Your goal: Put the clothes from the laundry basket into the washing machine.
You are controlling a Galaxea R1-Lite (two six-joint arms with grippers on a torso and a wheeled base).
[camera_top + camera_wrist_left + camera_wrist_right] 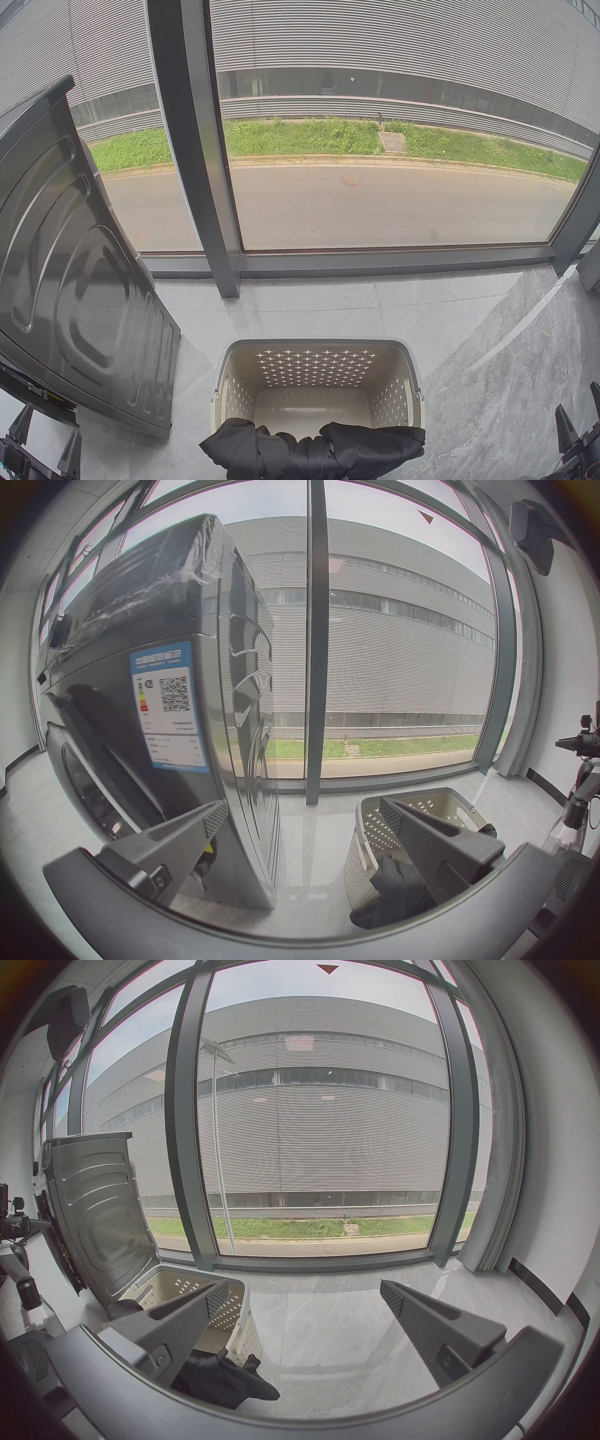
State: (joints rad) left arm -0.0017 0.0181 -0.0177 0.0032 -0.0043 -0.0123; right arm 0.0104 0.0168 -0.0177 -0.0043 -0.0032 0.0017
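The beige perforated laundry basket (400, 381) stands on the floor right in front of me. A black garment (312, 449) hangs bunched over its near rim; the basket bottom looks bare. The dark grey washing machine (81, 281) stands to the basket's left, its side panel facing it. My left gripper (49, 422) is low at the near left, open and empty. My right gripper (578, 400) is low at the near right, open and empty. In the left wrist view the open left gripper (300, 811) frames the washing machine (169, 730), basket (375, 820) and black garment (400, 892). In the right wrist view the open right gripper (306, 1291) faces the basket (240, 1322) and garment (219, 1379).
A floor-to-ceiling window with a thick grey post (200, 156) lies just beyond the basket. Grey marble floor (500, 350) stretches to the right of the basket. A curtain (500, 1197) hangs at the window's right end. The machine's round front door (87, 786) faces away from the basket.
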